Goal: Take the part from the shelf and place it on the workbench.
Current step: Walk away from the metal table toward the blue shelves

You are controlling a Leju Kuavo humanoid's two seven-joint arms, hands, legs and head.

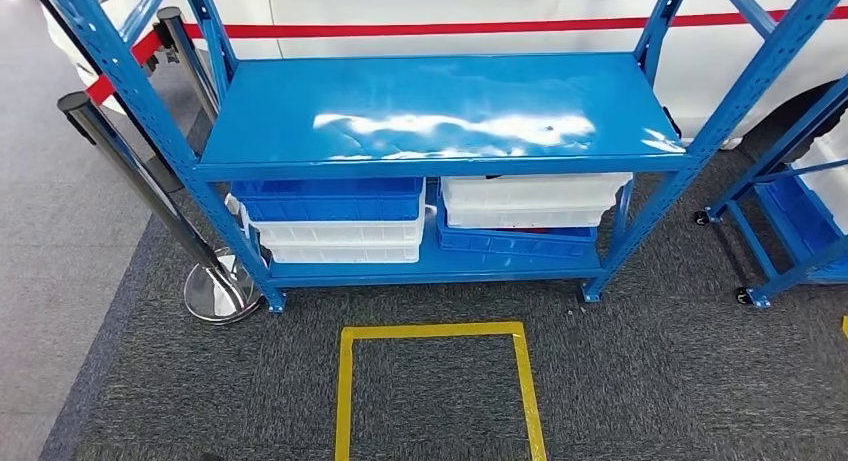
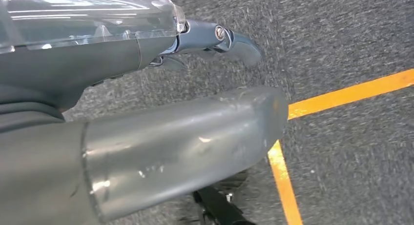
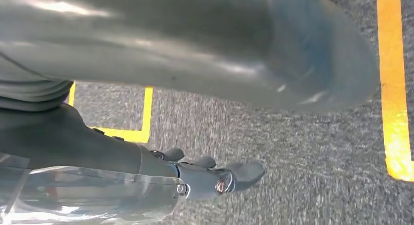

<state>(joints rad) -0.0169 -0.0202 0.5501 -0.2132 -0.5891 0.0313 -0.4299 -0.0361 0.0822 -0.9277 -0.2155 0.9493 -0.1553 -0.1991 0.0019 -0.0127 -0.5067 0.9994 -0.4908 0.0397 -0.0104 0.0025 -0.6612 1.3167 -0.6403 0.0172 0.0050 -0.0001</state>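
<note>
Two hands, left hand (image 2: 161,137) and right hand (image 3: 195,54), hang empty, fingers apart, over grey carpet; blue steel shelf (image 1: 440,116) at 12 o'clock awaits approach.

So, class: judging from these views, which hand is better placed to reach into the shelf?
Neither clearly: left hand and right hand both hang empty over carpet, the shelf centred ahead.

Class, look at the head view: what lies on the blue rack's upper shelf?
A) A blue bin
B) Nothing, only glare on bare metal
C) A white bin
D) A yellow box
B: the upper shelf shows only bright reflections, while the white bins and blue bins are stacked on the lower shelf beneath it.
</note>
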